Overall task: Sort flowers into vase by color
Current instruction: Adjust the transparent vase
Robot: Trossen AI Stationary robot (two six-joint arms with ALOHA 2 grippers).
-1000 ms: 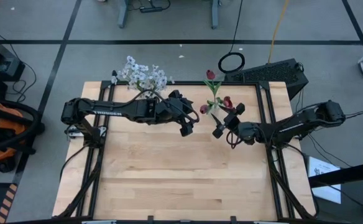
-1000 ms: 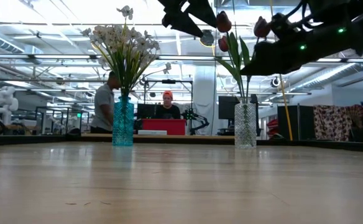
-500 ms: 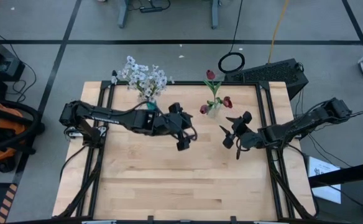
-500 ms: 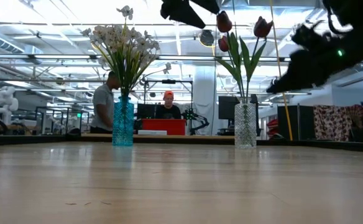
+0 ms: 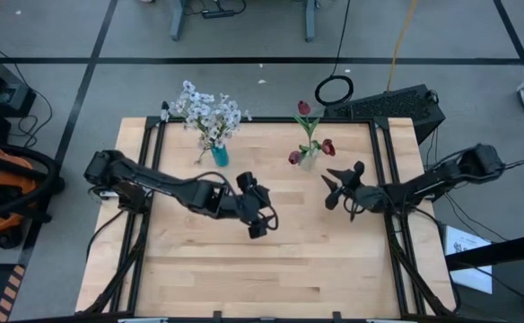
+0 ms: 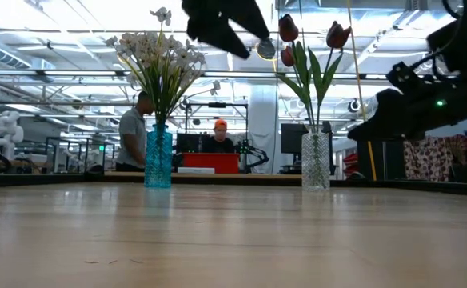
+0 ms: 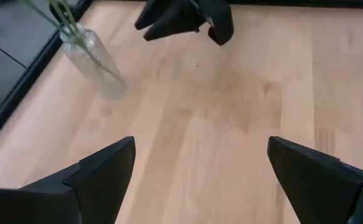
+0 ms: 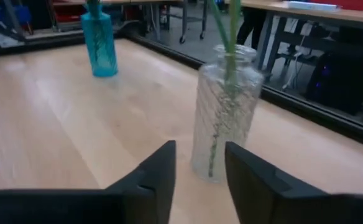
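At the table's far edge in the high view, white flowers (image 5: 210, 112) stand upright in the blue vase (image 5: 219, 157) and red tulips (image 5: 311, 144) in the clear vase (image 5: 308, 161), nearer the narrowly parted, empty right gripper (image 5: 333, 188) just right of it, while the spread, empty left gripper (image 5: 262, 215) hovers mid-table; low view shows bare board ahead; right wrist view shows stems vertical.

Light wooden bench top (image 5: 271, 269) in a black metal frame, standing on grey floor (image 5: 244, 81) marked with dark lines. Black cable loop (image 5: 334, 90) lying beyond the far edge. Orange-and-black machine (image 5: 2, 193) at the left side. Behind: workshop hall, bright ceiling lights (image 6: 49, 12), red-fronted desk (image 6: 209, 162), two people (image 6: 133, 132) standing there.
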